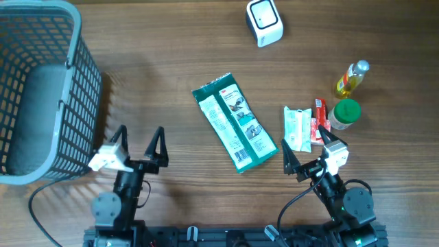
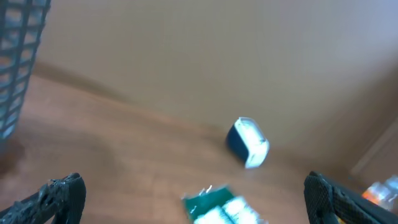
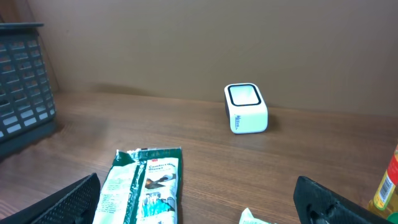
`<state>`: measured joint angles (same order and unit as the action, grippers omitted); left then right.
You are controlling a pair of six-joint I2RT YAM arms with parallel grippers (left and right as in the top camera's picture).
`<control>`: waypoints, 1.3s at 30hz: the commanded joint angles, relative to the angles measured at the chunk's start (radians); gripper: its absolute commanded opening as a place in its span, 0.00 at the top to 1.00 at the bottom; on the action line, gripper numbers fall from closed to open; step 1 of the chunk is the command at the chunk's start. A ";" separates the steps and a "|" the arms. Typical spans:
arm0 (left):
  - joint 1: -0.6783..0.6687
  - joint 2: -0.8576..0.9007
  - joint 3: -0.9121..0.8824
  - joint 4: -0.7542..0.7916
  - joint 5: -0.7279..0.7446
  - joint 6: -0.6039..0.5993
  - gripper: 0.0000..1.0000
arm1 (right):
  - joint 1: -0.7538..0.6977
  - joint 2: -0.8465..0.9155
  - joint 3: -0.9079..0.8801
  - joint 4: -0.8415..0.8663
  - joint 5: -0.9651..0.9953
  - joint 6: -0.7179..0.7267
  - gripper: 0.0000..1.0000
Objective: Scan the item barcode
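A green packet (image 1: 234, 121) lies flat in the middle of the wooden counter (image 1: 171, 68), well apart from the white scanner (image 1: 265, 22) at the far edge. The left jaws and right jaws both stand wide open, empty. A grey basket (image 1: 41, 89) stands far left.
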<state>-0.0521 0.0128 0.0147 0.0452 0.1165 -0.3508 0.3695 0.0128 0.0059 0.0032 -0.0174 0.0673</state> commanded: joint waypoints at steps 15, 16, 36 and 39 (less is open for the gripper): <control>0.006 -0.010 -0.009 -0.113 0.002 0.474 0.00 | -0.005 -0.008 -0.001 0.004 0.017 0.012 0.01; 0.006 -0.010 -0.009 -0.113 0.002 0.474 0.00 | -0.005 -0.008 -0.001 0.003 0.017 0.011 0.00; 0.006 -0.008 -0.009 -0.113 0.002 0.474 0.00 | -0.005 -0.003 -0.001 0.003 0.017 0.012 0.00; 0.006 -0.008 -0.009 -0.113 0.002 0.474 0.00 | -0.005 -0.003 -0.001 0.003 0.017 0.012 0.00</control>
<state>-0.0521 0.0128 0.0101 -0.0624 0.1173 0.1047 0.3695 0.0128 0.0059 0.0032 -0.0174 0.0673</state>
